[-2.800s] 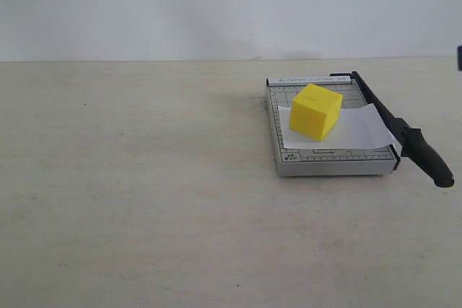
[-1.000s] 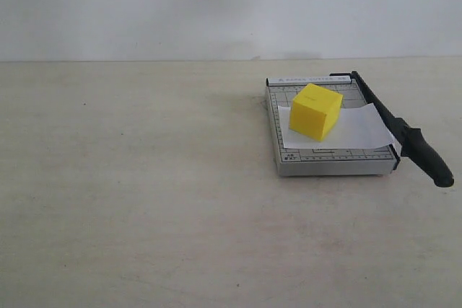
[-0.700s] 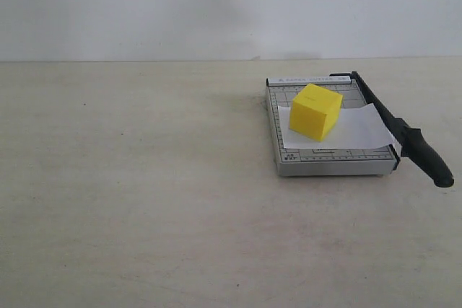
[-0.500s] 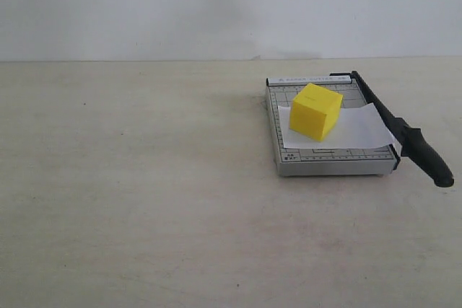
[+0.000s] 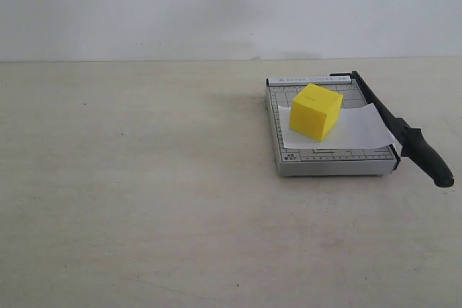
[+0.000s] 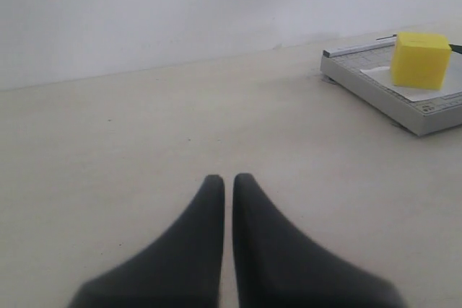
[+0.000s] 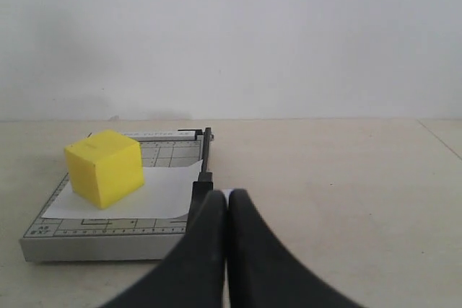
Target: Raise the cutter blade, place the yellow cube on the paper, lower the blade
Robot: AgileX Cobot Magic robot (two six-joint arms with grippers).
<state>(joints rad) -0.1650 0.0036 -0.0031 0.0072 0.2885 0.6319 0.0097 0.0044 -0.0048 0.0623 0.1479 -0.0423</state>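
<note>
The yellow cube (image 5: pixel 315 111) rests on the white paper (image 5: pixel 357 129), which lies on the grey trimmer base (image 5: pixel 328 160). The cutter blade (image 5: pixel 393 124) is down along the trimmer's right edge, its thick black handle (image 5: pixel 431 163) sticking out past the front. Neither arm shows in the exterior view. In the left wrist view my left gripper (image 6: pixel 228 178) is shut and empty, far from the cube (image 6: pixel 419 59). My right gripper (image 7: pixel 227 194) is shut and empty too, just in front of the blade (image 7: pixel 205 160); the cube (image 7: pixel 103 166) and paper (image 7: pixel 155 192) sit beside the blade.
A pale tabletop (image 5: pixel 144 178) spreads to the left and front of the trimmer, with a white wall (image 5: pixel 216 5) behind it.
A dark object at the right edge 2.8 s ago is gone from view. The cube, paper and blade have not moved.
</note>
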